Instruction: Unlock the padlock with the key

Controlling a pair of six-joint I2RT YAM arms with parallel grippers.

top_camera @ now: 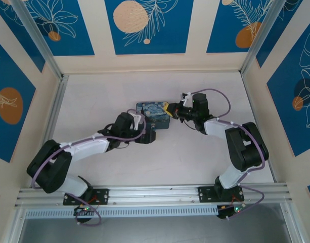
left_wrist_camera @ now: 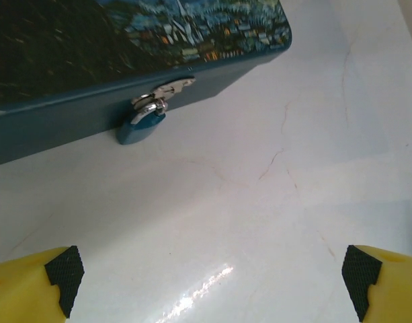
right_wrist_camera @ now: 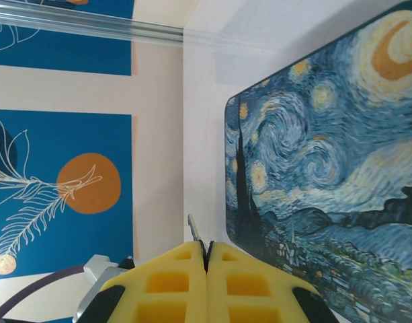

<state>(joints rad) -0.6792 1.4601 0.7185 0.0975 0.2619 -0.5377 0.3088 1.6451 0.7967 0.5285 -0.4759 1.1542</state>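
The left gripper (left_wrist_camera: 212, 276) sits low before the painted box (left_wrist_camera: 58, 114), jaws spread wide, facing the padlock (left_wrist_camera: 140, 128) hanging on the box's front wall. The right gripper (right_wrist_camera: 206, 252), at the box's right end, pinches the key (right_wrist_camera: 192, 229).

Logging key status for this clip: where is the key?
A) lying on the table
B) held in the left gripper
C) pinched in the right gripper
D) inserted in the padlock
C: the key pokes out of the right gripper, whose yellow fingers are shut on it.
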